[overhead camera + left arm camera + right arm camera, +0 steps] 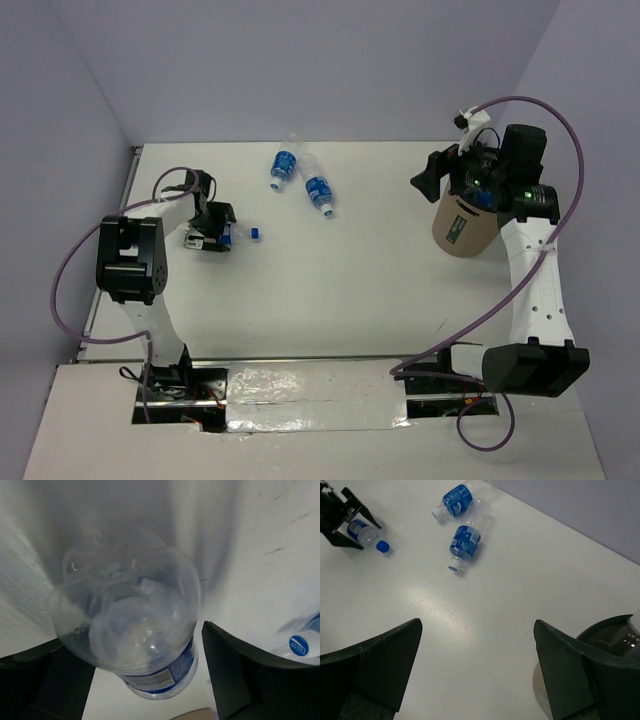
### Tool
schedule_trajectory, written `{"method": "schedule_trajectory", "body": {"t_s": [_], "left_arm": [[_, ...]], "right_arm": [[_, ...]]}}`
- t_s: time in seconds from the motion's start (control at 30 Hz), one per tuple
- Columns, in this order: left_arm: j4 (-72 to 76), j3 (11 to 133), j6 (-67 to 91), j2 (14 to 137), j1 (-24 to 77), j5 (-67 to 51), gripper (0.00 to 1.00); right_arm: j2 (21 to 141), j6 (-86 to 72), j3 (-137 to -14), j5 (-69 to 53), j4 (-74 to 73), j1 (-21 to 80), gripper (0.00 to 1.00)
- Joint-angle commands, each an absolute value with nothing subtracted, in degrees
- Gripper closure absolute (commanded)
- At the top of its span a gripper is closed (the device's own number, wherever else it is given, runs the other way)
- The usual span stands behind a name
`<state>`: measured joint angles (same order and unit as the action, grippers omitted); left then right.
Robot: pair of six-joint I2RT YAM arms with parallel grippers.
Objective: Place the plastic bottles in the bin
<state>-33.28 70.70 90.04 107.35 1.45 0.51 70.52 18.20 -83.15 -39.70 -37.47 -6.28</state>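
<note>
Clear plastic fills my left wrist view: a bottle with a blue label sits base toward the camera, between the fingers of my left gripper, low over the left side of the table. One finger looks pressed against it and the other is just beside it, so I am not yet clamped on it. The bottle's blue cap is showing. Two further bottles lie on their sides toward the far middle of the table, the far one and the nearer one, close together. The bin stands upright on the right side, well apart from all of them. My right gripper hangs above the bin's rim, jaws spread wide with nothing between them.
</note>
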Motion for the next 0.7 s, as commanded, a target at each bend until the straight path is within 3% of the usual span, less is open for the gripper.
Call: {"method": "schedule_trajectory", "body": {"t_s": [0.0,0.13,0.37,0.43,0.57,0.67], "left_arm": [[-35.2,72.3,87.1,112.1,1.2,-1.4,0.09],[-22.4,70.1,77.4,109.8,1.4,-7.2,0.33],[11.6,54.3,62.9,91.9,2.3,-24.0,0.53],[17.2,53.0,59.6,89.4,3.2,-28.9,0.55],[46.7,49.9,57.5,88.3,9.6,-50.4,0.60],[50.5,49.5,52.1,85.4,17.5,-52.0,0.61]], "right_arm": [[67.8,19.5,-82.3,-42.0,-38.4,-5.4,0.00],[67.9,21.1,-81.2,-43.1,-40.3,-3.8,0.00],[69.3,21.4,-78.8,-44.7,-41.0,3.2,0.00],[70.4,20.9,-78.4,-45.8,-40.8,6.7,0.00],[73.3,9.8,-78.1,-53.0,-34.7,11.7,0.00],[75.2,-4.1,-78.9,-51.5,-25.9,15.7,0.00]]}}
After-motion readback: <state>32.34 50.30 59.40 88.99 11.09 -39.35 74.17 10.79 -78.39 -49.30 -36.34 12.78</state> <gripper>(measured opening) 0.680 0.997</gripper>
